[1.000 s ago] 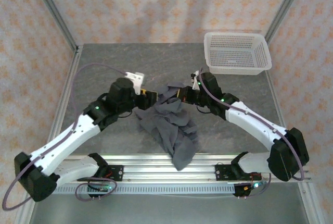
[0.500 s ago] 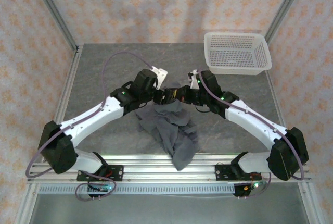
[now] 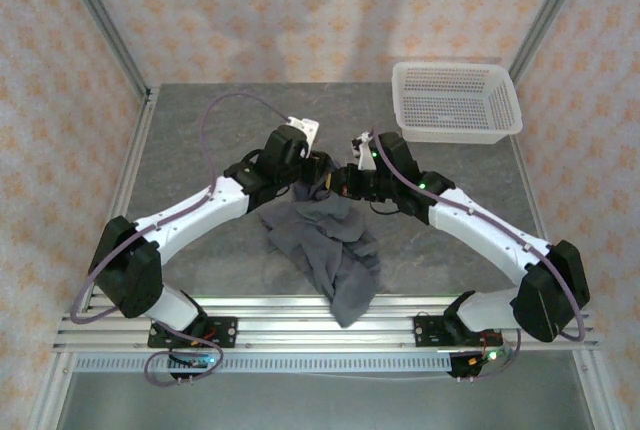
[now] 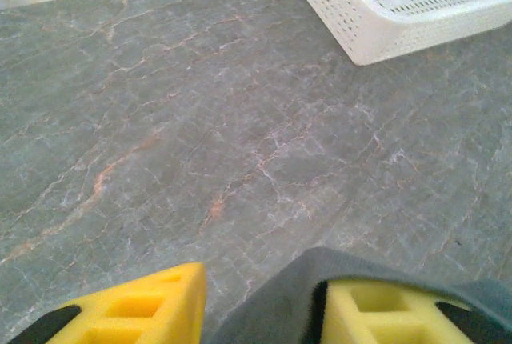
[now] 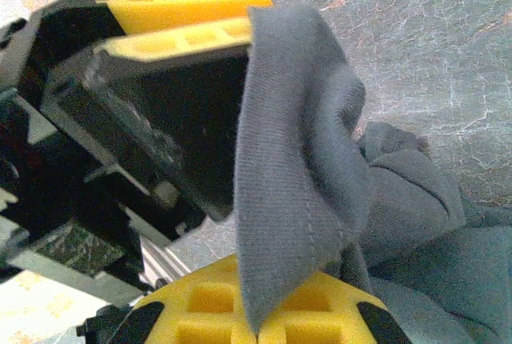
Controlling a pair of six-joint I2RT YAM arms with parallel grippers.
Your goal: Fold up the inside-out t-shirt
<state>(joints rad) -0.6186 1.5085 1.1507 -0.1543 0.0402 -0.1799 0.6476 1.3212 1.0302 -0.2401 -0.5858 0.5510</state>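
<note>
Since one second ago: the left arm has swung in from the left of the table toward the middle. Its gripper, then just left of the cloth heap, now stands nose to nose with the right one at the heap's far end. The right arm has barely shifted, and the heap lies as it did.

Item 1, left gripper (image 3: 318, 172): yellow foam fingers (image 4: 136, 308) part-way apart. A fold of grey cloth lies between them and laps over the right-hand finger. Whether the fingers pinch the fold cannot be told.

Item 2, right gripper (image 3: 342, 182): closed tight. Its yellow pads (image 5: 200, 304) meet on a strip of the cloth, which rises from them to the left gripper's fingers just beside.

Item 3, inside-out t-shirt (image 3: 325, 245): plain dark slate-grey, no print, soft and heavily wrinkled.
- Bunched in an irregular heap at the middle of the table, toward the near side.
- Far end drawn up to the two grippers.
- Near end narrows to a tongue that reaches onto the metal rail (image 3: 250, 315) at the table's near edge.
- A fine knit weave shows on the raised strip in the right wrist view.
- Sleeves and collar cannot be made out in the bunching.

Item 4, table (image 3: 200, 140): grey stone-patterned top with pale veins.

Item 5, white mesh basket (image 3: 455, 100): upright at the far right corner, well apart from the shirt.
</note>
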